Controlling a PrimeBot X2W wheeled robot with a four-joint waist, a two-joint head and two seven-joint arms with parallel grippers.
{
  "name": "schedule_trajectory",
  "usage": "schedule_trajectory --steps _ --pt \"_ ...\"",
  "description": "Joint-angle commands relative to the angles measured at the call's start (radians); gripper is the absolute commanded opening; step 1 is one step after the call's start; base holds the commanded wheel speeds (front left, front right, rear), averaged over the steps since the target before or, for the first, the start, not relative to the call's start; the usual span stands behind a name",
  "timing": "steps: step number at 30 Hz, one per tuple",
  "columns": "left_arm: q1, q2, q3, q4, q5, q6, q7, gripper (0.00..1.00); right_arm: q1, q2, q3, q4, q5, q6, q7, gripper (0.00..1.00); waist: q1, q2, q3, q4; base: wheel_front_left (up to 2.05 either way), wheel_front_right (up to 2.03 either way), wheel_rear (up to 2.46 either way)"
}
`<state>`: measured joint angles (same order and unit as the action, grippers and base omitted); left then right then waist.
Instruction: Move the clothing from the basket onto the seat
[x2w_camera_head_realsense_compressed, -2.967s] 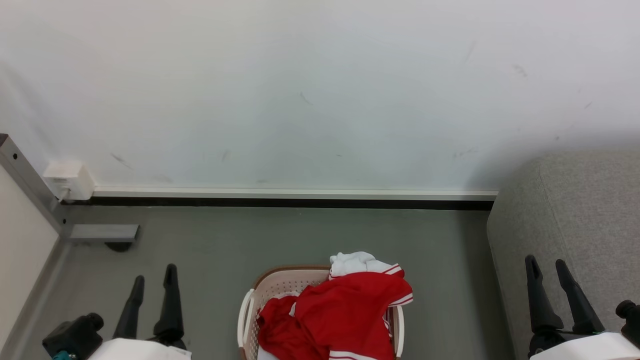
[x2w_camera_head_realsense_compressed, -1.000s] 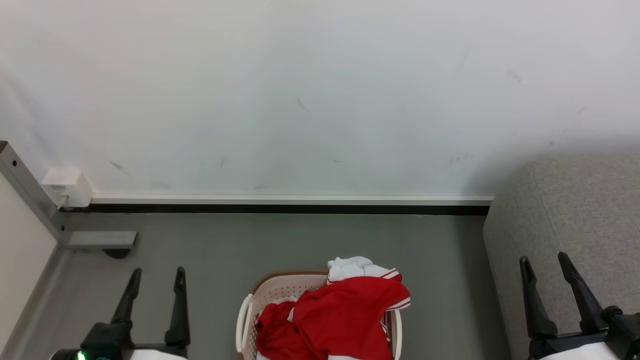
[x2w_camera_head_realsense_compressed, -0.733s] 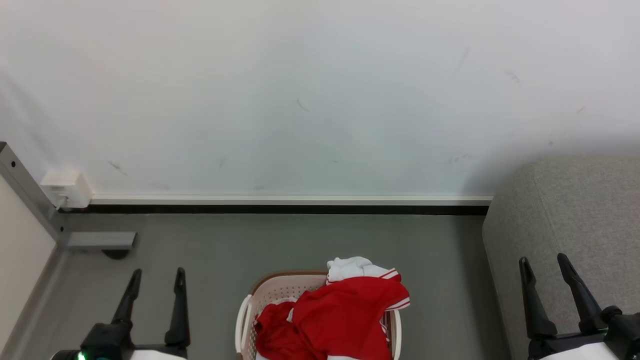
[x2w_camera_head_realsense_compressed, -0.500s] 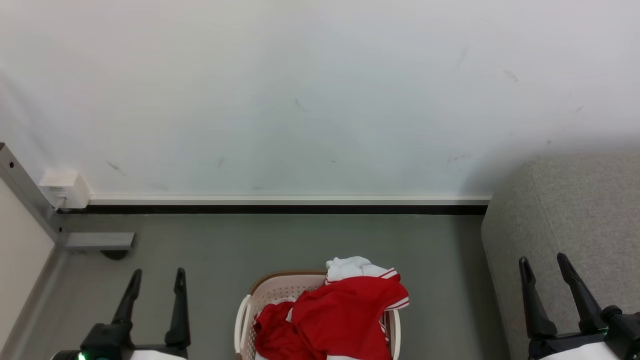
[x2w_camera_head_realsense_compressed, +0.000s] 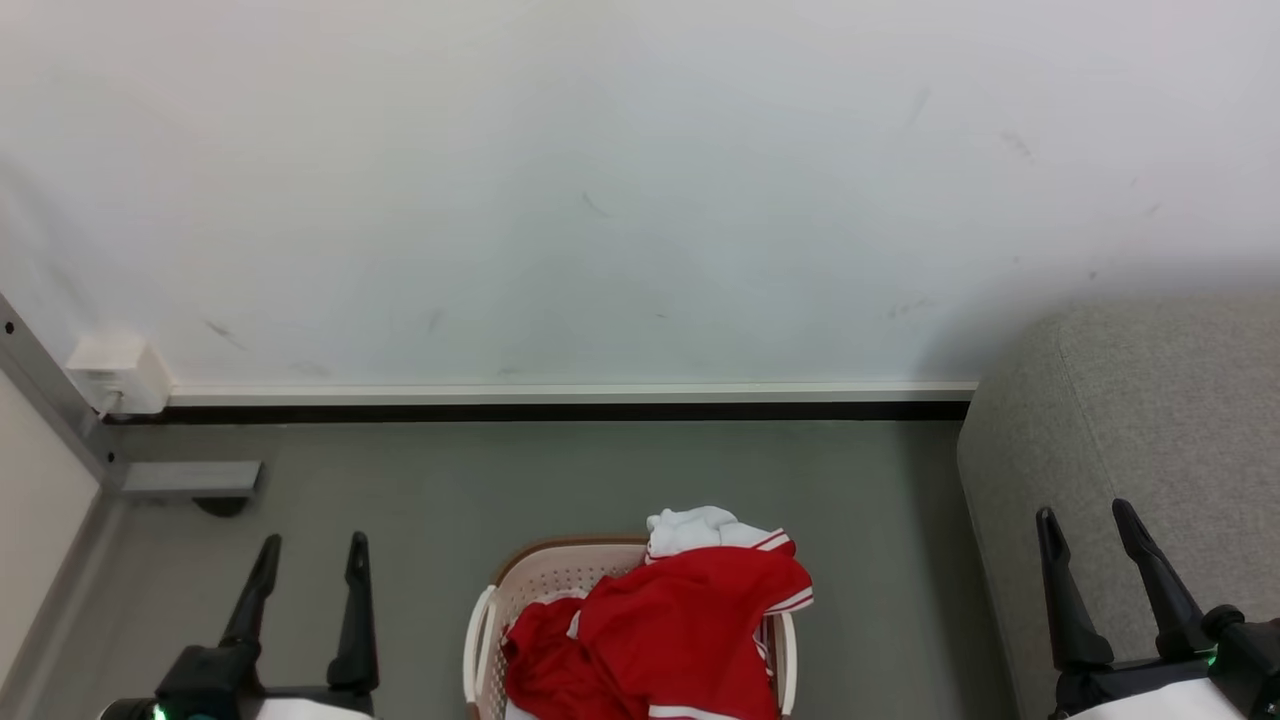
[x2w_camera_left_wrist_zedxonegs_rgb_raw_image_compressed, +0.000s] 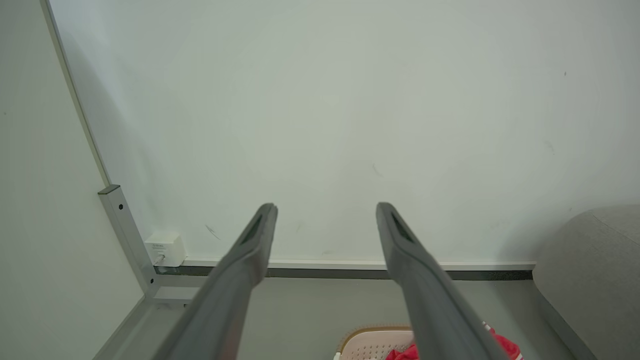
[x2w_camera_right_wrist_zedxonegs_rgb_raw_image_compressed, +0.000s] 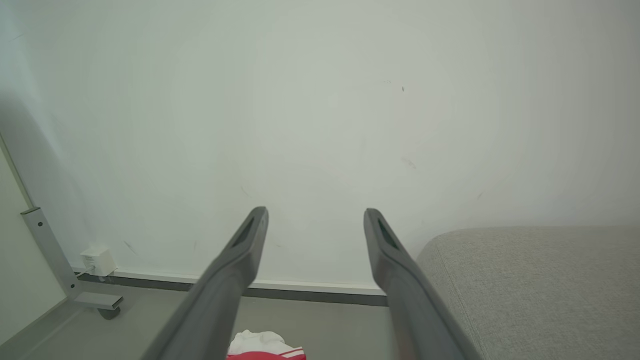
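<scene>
- Closest to you: your left gripper (x2w_camera_head_realsense_compressed: 312, 545) is low on the left and your right gripper (x2w_camera_head_realsense_compressed: 1083, 512) low on the right. Both are spread wide with nothing in them.
- Between them the basket (x2w_camera_head_realsense_compressed: 545, 580) sits on the grey floor (x2w_camera_head_realsense_compressed: 560, 470), with the clothing (x2w_camera_head_realsense_compressed: 680, 630) heaped inside — red spilling over the right rim, white bit at the far edge.
- The seat (x2w_camera_head_realsense_compressed: 1150, 420) is off to the right, apart from the basket.
- Farthest back — the white wall (x2w_camera_head_realsense_compressed: 600, 200).

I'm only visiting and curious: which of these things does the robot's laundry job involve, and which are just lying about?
Part of the job: red and white clothing; cream basket holding it; grey sofa, the seat.
Just there: white wall box; grey metal frame foot; skirting board.
</scene>
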<state>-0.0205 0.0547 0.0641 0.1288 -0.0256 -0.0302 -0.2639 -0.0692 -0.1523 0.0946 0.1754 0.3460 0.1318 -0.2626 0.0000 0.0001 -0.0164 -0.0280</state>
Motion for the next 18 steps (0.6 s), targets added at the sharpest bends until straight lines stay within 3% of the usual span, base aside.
schedule_trajectory --steps 1,18 --pt "0.000 0.004 0.004 -0.003 0.007 -0.001 -0.001 1.00 -0.007 -0.005 0.001 -0.005 0.006 -0.002 -0.003 1.00 0.0000 -0.0001 0.002 -0.002 0.00 0.00 0.00" --pt "-0.041 0.001 0.013 -0.033 -0.007 -0.010 -0.001 1.00 -0.052 -0.020 0.021 -0.020 0.017 -0.002 -0.003 1.00 0.0000 -0.0001 0.086 -0.034 0.00 0.00 0.00"
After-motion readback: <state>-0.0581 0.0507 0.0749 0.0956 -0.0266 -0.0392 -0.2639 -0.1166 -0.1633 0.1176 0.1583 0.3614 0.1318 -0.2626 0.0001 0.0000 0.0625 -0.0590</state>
